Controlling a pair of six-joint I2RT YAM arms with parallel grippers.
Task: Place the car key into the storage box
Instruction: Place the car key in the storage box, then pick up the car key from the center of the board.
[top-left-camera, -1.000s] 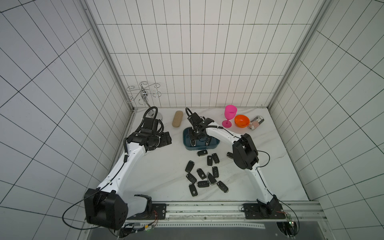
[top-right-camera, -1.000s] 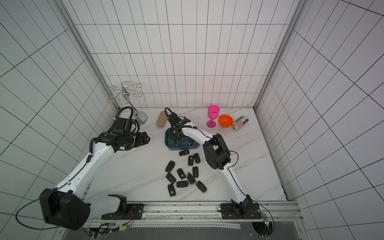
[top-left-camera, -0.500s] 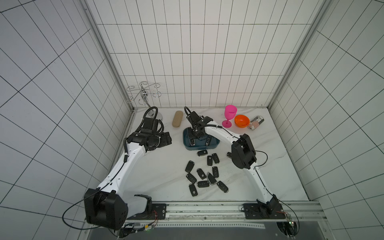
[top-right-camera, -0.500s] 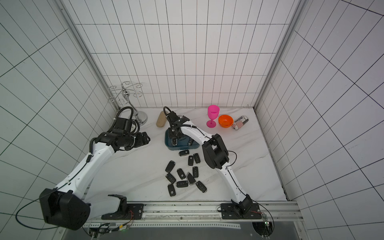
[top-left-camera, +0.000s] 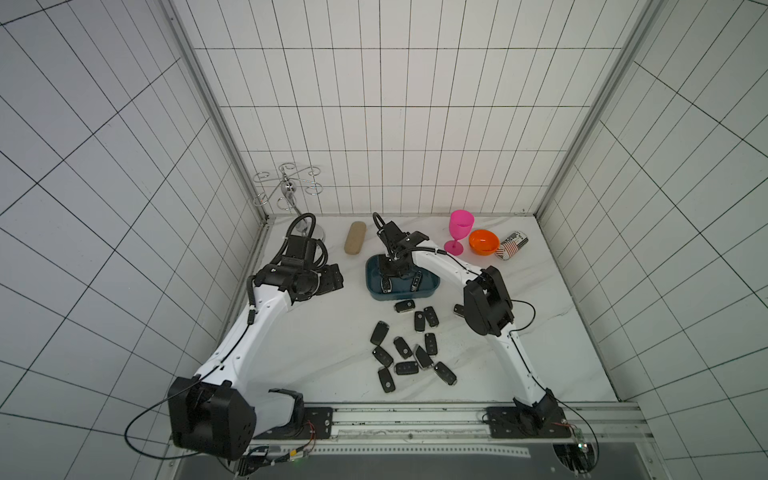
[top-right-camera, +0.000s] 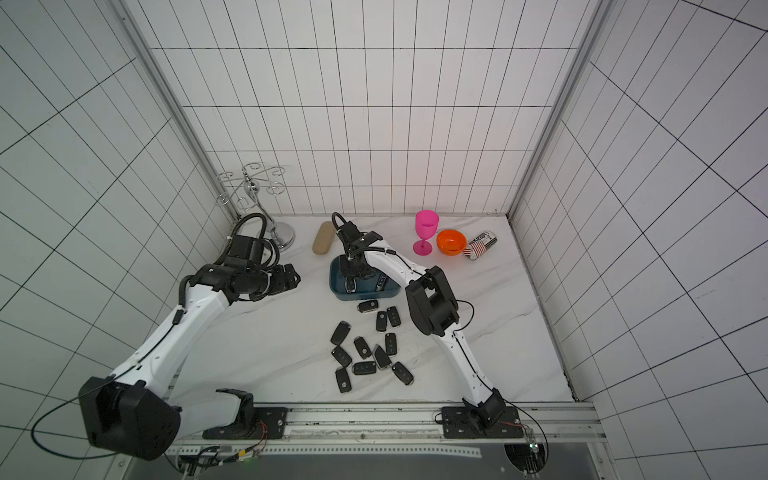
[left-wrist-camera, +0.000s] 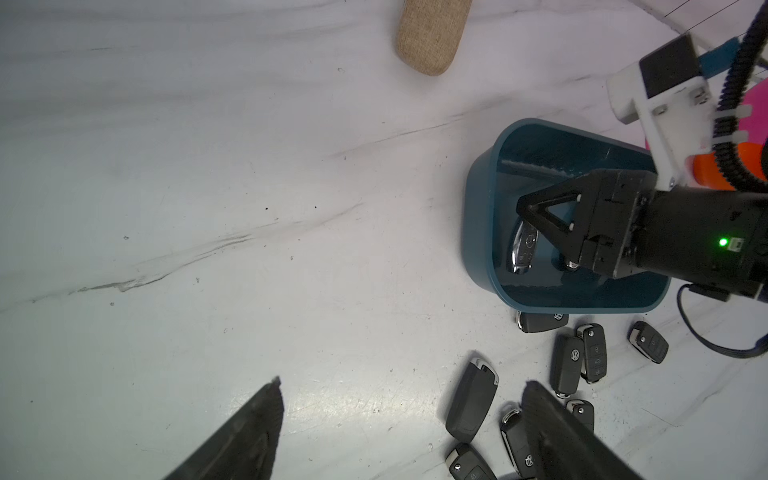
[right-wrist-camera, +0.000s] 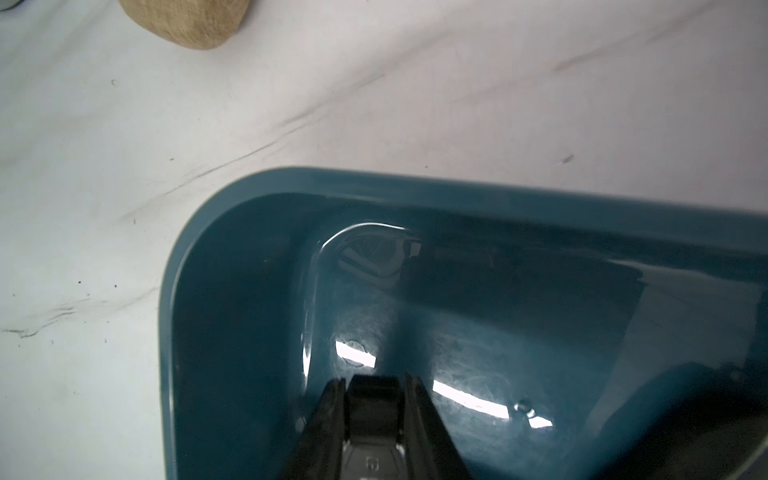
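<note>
1. The right pincer (right-wrist-camera: 374, 380) is pinching the key (right-wrist-camera: 371, 419) edge-on, with a finger tight on each side. It is low inside the box (right-wrist-camera: 374, 183), towards the box's 10 o'clock corner in both top views. I cannot tell whether the key touches the box floor.
2. Risk, as I judge it: if the key clings to a finger pad when the grip is let go, lifting out could carry it back over the rim.
3. Risk: the box looks light and nothing pins it. If a finger catches the near wall on the way up, it could tip or drag the box.
4. Risk: another key (left-wrist-camera: 523, 245) lies in the box to the right of the fingers. The dropped key could land on it and lie propped rather than flat.
5. Risk: a loose key (top-left-camera: 404, 306) lies just beside the box's 6 o'clock wall, so a shoved box would push it.
6. The left pincer (left-wrist-camera: 401, 382) is spread wide and empty, at 9 o'clock from the box and well apart. It poses no hazard there.
7. Marks:
   - The held key bears a Mercedes star.
   - Several table keys (left-wrist-camera: 574, 354) show the VW roundel.

   - The striped can (top-left-camera: 512, 246), at 2 o'clock from the box, has lettering too small to read.
</note>
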